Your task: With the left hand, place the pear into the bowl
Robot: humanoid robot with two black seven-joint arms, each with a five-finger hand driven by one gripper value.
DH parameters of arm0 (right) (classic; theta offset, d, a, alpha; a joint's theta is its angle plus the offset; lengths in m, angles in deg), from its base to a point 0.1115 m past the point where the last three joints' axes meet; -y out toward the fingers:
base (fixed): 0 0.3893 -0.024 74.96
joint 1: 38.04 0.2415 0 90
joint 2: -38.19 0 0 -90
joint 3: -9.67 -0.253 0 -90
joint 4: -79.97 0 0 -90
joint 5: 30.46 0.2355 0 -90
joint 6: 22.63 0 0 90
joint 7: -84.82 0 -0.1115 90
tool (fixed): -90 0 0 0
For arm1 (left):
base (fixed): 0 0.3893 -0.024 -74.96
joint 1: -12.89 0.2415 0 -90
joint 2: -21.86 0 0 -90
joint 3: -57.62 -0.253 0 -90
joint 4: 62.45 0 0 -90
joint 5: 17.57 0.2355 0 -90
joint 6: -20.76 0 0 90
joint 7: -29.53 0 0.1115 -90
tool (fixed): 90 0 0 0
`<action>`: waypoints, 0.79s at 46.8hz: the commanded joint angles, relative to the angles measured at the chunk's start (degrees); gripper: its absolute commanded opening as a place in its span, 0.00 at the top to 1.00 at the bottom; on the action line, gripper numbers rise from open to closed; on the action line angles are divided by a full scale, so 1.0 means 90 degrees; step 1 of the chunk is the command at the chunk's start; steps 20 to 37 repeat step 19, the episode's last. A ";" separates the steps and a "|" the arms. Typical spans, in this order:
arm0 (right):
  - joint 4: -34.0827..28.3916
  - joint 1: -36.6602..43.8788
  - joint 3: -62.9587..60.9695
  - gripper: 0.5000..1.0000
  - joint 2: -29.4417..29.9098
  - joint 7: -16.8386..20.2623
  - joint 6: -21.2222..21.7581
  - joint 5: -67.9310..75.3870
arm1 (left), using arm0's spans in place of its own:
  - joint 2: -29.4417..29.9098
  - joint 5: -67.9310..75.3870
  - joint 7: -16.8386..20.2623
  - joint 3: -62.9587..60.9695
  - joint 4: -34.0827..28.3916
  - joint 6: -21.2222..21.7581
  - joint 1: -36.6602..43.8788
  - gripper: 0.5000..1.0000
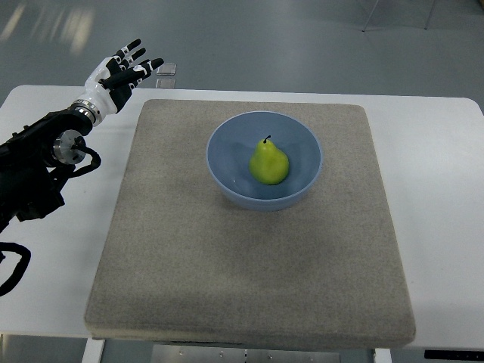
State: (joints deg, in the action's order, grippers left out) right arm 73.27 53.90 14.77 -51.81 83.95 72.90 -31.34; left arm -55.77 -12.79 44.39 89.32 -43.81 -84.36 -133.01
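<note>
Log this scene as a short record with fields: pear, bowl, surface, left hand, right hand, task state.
pear: yellow-green pear with dark stem, inside the bowl
bowl: round pale blue bowl, on the mat
surface: grey-beige fabric mat on white table
left hand: black-and-white robot hand, fingers spread, empty, off the mat's far left corner
right hand: not in view
task state: pear appears placed

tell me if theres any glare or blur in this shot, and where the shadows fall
Top view: sharp overall, no motion blur on the left hand; soft bright reflections streak the floor at the upper left; the pear shows a mild highlight and the bowl casts a faint shadow on the mat along its near side; the white table is bright but not washed out.
</note>
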 commanded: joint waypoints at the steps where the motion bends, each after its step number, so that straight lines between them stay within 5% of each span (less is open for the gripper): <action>1: -0.0007 0.0000 0.0000 0.15 0.0000 0.0000 0.0000 0.0000 | -0.0017 -0.0033 -0.0001 0.0012 0.0000 0.0000 0.0010 0.01; 37: -0.0027 -0.0030 0.0049 0.15 0.0000 -0.0010 0.0049 -0.0058 | -0.0075 -0.0043 0.0028 0.0022 0.0000 0.0029 0.0000 0.01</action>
